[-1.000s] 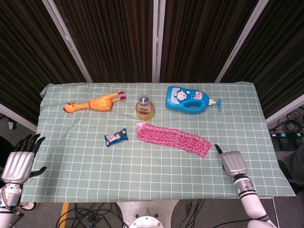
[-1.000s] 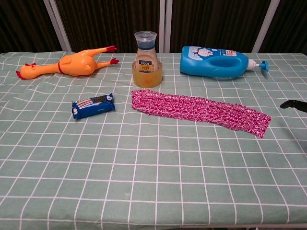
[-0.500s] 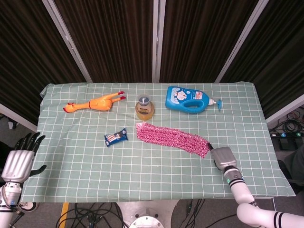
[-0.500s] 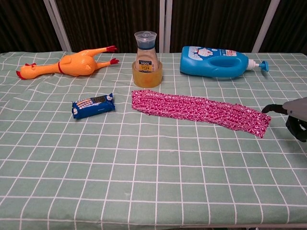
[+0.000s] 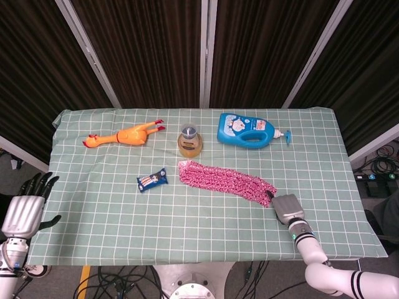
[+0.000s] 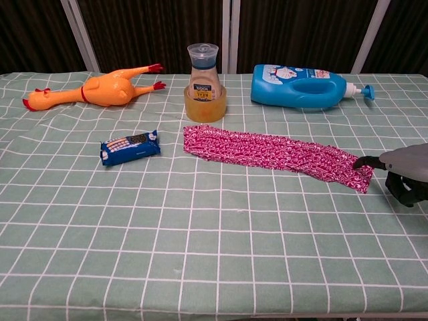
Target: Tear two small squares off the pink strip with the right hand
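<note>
One dark fingertip of the right hand [image 6: 403, 170] touches the knobbly pink strip [image 6: 277, 154] at its four-o'clock end; whether it grips, unclear. Left hand [image 5: 24, 208] hangs, fingers apart.

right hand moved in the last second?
Yes. The right hand has shifted left toward the pink strip: earlier it sat apart from the strip's right end, and now its fingertip reaches that end, as the chest view also shows.

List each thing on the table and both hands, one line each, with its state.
Pink patterned strip: flat, whole.
Orange rubber chicken: on its side.
Blue snack packet: flat, sealed.
Amber capped bottle: upright.
Blue detergent jug: on its side.
Right hand: fingertip at strip's end.
Left hand: fingers spread, holding nothing.
</note>
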Robot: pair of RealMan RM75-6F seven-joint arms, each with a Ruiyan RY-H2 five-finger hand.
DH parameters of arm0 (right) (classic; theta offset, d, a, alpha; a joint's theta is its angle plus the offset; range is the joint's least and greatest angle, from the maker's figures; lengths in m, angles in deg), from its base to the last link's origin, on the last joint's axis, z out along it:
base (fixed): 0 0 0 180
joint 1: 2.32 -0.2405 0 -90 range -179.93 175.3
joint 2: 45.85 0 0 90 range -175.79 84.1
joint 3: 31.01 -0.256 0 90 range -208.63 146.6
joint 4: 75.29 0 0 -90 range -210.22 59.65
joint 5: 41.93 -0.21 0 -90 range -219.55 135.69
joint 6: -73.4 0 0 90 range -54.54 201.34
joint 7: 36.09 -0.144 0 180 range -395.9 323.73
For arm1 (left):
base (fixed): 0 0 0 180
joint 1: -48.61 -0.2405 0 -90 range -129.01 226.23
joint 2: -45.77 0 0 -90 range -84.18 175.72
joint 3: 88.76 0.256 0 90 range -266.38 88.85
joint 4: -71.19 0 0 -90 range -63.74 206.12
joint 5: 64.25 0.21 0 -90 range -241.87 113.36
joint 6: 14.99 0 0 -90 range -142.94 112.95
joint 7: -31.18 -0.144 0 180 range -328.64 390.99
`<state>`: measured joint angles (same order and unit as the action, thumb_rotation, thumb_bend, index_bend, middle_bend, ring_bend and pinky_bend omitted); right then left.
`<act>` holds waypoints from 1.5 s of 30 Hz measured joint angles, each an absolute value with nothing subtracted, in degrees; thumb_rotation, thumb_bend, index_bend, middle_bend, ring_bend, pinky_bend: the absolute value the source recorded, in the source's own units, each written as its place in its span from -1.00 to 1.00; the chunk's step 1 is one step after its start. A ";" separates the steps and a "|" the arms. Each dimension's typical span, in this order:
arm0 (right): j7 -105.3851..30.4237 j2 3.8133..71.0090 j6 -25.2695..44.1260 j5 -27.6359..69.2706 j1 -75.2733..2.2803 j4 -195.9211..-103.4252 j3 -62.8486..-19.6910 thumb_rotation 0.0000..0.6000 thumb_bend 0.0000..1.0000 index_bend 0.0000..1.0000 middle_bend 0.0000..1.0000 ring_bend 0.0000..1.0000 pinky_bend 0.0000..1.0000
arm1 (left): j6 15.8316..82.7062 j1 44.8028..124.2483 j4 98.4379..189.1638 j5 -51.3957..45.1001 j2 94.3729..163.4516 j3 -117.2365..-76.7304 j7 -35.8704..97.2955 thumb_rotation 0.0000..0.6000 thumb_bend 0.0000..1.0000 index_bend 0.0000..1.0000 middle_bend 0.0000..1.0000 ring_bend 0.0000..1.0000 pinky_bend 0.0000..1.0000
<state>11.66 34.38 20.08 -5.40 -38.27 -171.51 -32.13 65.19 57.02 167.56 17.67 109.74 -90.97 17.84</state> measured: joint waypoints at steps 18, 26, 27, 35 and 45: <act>14.49 34.19 14.12 -1.12 -37.67 -177.75 -24.39 1.00 1.00 -0.71 0.85 0.65 0.46 | 65.80 56.83 168.53 17.73 109.44 -90.98 17.38 1.00 -0.72 -0.80 -0.90 -0.99 -0.72; 15.19 34.21 13.37 0.72 -37.72 -180.12 -22.01 1.00 1.00 -0.70 0.85 0.65 0.46 | 66.92 56.44 169.09 17.88 108.80 -91.27 18.17 1.00 -0.72 -0.80 -0.90 -0.99 -0.72; 15.29 34.18 13.15 1.18 -37.68 -180.58 -21.67 1.00 1.00 -0.70 0.85 0.65 0.46 | 67.12 56.37 169.16 17.92 108.69 -91.34 18.39 1.00 -0.72 -0.80 -0.90 -0.99 -0.72; 15.75 33.72 11.83 4.45 -37.45 -183.44 -20.03 1.00 1.00 -0.70 0.85 0.65 0.46 | 67.60 56.14 169.50 17.95 108.09 -91.62 19.19 1.00 -0.72 -0.80 -0.90 -0.99 -0.72; 15.30 33.27 10.69 7.99 -37.01 -185.26 -19.12 1.00 1.00 -0.69 0.85 0.65 0.46 | 67.79 56.01 169.37 17.99 107.96 -91.71 19.63 1.00 -0.72 -0.80 -0.90 -0.99 -0.72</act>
<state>15.30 33.27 10.69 7.99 -37.01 -185.26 -19.12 67.79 56.01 169.37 17.99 107.96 -91.71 19.63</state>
